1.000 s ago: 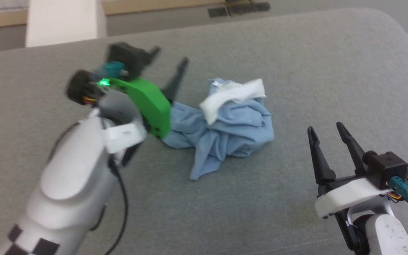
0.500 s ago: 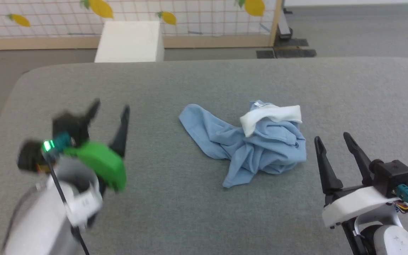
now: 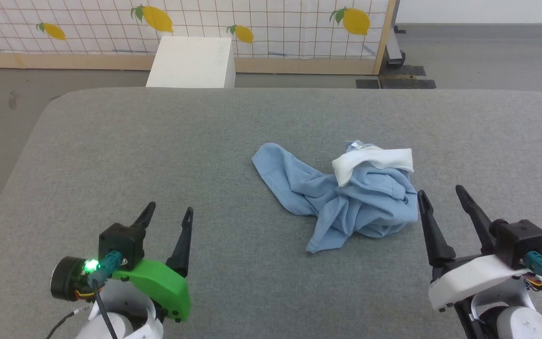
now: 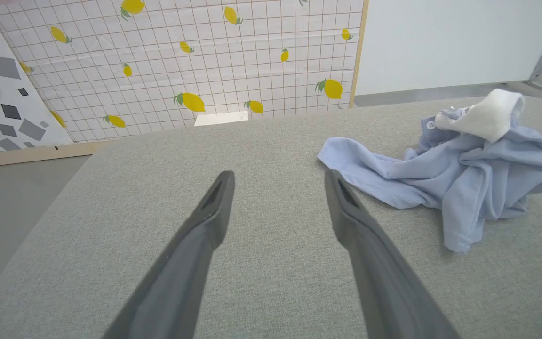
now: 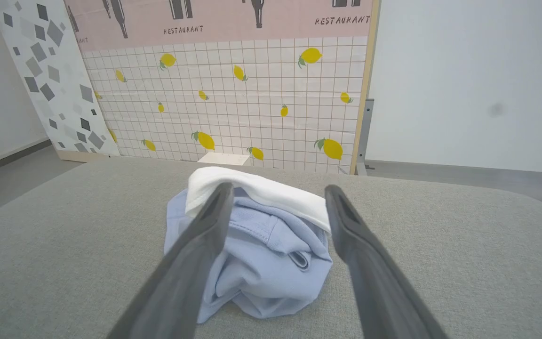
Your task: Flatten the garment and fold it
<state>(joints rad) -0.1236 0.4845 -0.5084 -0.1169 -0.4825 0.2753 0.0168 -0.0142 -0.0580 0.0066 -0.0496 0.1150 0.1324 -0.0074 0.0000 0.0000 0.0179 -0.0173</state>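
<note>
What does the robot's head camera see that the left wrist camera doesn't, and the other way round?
Head view: the right gripper, open, near the crumpled blue garment, and the green cover on the left wrist.
Left wrist view: a panel with grey shapes and a plain white wall.
Both: the garment, the open left gripper, the grey table and the lemon screen.
</note>
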